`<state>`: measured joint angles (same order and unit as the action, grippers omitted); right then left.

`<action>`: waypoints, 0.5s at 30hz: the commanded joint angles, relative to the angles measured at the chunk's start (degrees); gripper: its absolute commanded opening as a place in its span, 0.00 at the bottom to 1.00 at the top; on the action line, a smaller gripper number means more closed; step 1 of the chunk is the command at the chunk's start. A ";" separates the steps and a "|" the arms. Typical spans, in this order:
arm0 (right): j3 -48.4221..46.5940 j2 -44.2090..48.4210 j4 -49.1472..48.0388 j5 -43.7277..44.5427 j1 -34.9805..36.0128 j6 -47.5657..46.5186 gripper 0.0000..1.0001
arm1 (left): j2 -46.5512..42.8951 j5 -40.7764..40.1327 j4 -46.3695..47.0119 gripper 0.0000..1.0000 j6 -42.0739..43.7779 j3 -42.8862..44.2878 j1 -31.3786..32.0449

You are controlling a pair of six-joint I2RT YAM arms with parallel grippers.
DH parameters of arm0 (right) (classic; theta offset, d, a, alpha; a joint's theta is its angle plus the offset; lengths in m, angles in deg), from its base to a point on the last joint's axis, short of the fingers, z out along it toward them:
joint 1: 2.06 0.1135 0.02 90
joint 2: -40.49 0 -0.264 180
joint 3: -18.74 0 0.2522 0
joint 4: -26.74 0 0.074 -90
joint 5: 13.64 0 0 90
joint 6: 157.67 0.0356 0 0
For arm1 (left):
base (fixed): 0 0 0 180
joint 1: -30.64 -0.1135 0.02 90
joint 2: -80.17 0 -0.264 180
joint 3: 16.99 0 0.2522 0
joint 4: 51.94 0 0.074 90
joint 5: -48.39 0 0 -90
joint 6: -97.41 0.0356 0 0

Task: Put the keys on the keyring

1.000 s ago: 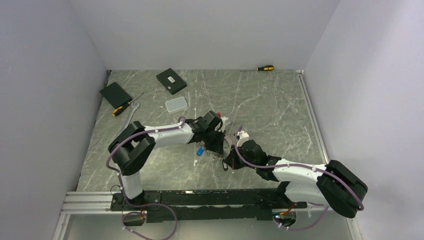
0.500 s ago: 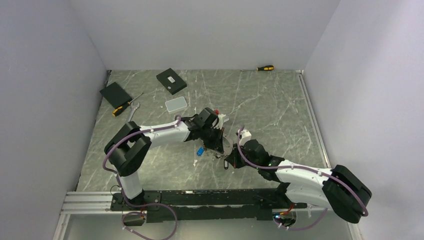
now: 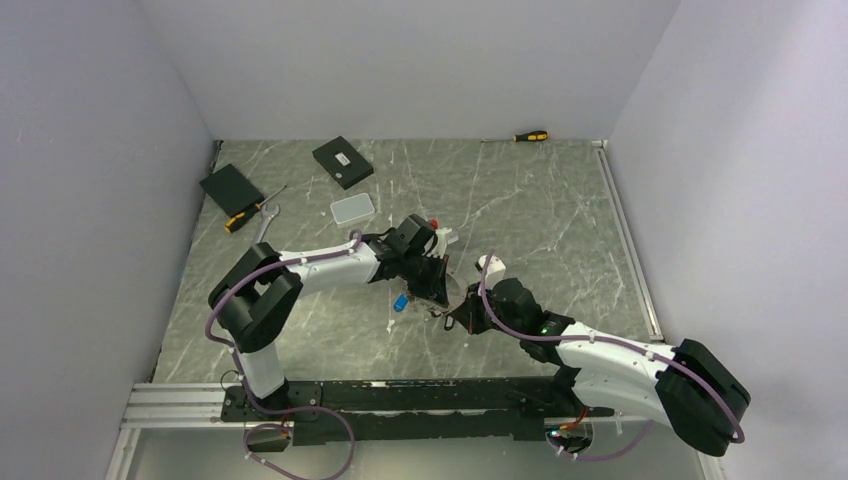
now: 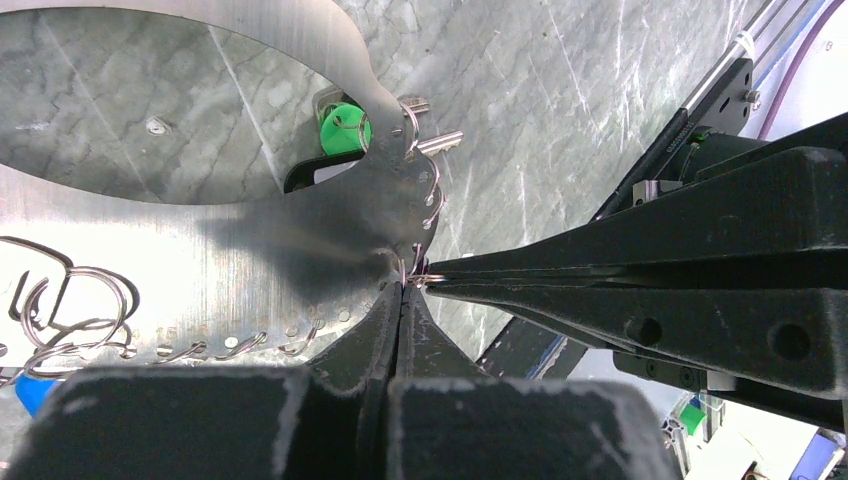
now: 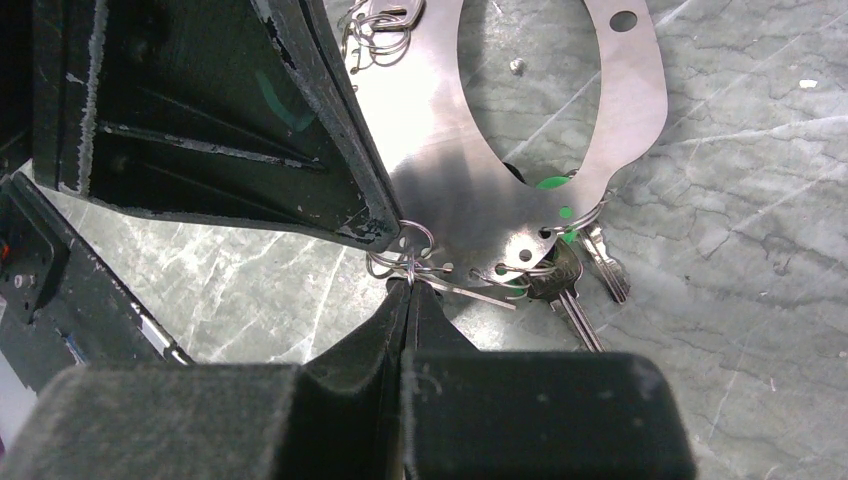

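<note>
Left hand [image 4: 403,292] pinches the steel keyring [image 4: 260,262] at its edge; right hand [image 5: 408,286] pinches a split ring [image 5: 412,262] there, tips nearly touching.

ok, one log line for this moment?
left hand: shut on keyring edge | right hand: shut on split ring | green-tagged keys: on keyring

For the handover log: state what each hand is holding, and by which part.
The left hand pinches the flat metal keyring at its outer rim. The right hand pinches a small wire ring hanging from that rim.
</note>
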<state>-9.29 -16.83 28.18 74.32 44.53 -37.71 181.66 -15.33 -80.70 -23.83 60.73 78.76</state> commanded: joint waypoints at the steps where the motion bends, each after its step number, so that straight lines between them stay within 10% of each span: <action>1: -0.25 -0.07 -1.86 -0.03 -0.14 -1.02 0.00 | -2.00 2.54 1.73 0.00 -1.74 0.20 -0.17; 15: -0.08 0.27 -1.14 0.11 -0.19 -0.80 0.00 | -3.15 3.73 2.73 0.00 -2.61 -0.54 -0.98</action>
<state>-9.29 -16.83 28.01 74.34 44.53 -37.93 181.66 -14.21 -80.46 -24.82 60.71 78.24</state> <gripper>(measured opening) 0.010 0.008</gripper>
